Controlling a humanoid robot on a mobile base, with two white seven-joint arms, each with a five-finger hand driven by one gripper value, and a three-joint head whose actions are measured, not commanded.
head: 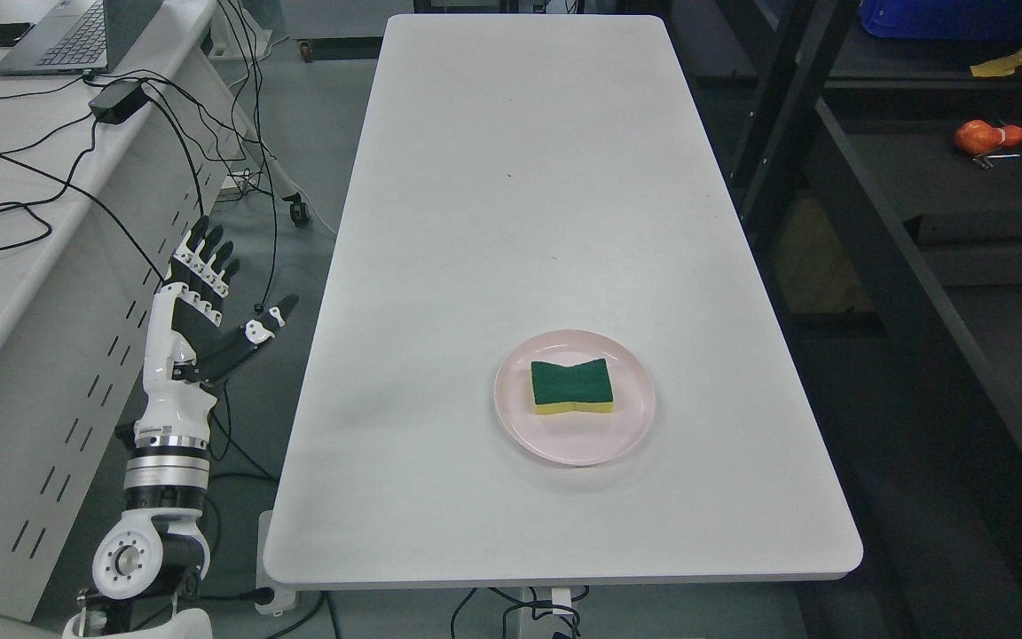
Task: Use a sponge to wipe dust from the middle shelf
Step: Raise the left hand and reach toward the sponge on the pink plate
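A sponge (572, 387) with a green top and yellow base lies flat on a pink plate (631, 417) near the front of the white table (520, 204). My left hand (214, 297) hangs off the table's left side, raised and well apart from the sponge, with fingers spread and nothing in them. A dark shelf unit (884, 231) stands to the right of the table. No right arm shows.
A white desk (23, 195) at the left carries a laptop (67, 35), a black adapter (118, 99) and trailing cables. On the shelf at the upper right lies an orange-red object (988, 136); a blue bin (946, 18) sits above it.
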